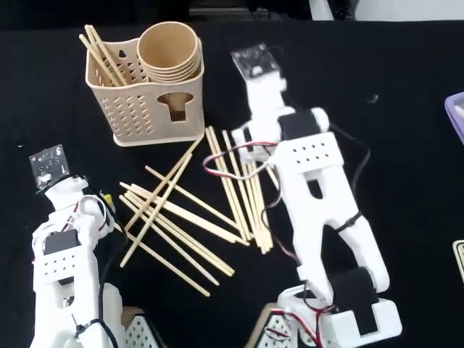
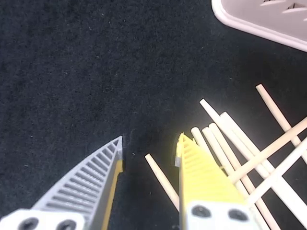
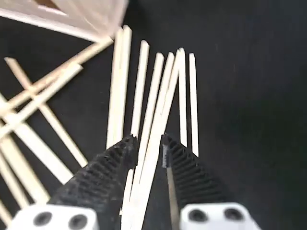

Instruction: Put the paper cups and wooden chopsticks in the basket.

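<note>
So the beige perforated plastic basket point(image 1: 145, 116) sits in the upper left of the high view. The stack of tan paper cups point(image 1: 168, 47) is already in it, plus a few sticks in its left compartment. Most of the pale wooden chopsticks point(image 1: 181, 210) are loose on the black table point(image 1: 377, 145), mid-frame, some crossed and some in a neat row.

The right gripper point(image 3: 147, 139) is empty and part shut, moving above that row, with the sticks lying close together well below its jaws. That's my main worry: with two or three grabbed at once they can scissor apart on the lift, and one could slide out. If the hold ends up off-centre along the sticks, I'd guess the long ends droop and snag the basket rim, or nudge the light basket over.

The left gripper point(image 2: 150, 139) is part open, low over the table at the lower left of the high view, with one stick end between its fingers. If it closes there, the crossed sticks beside it could get dragged along.
</note>
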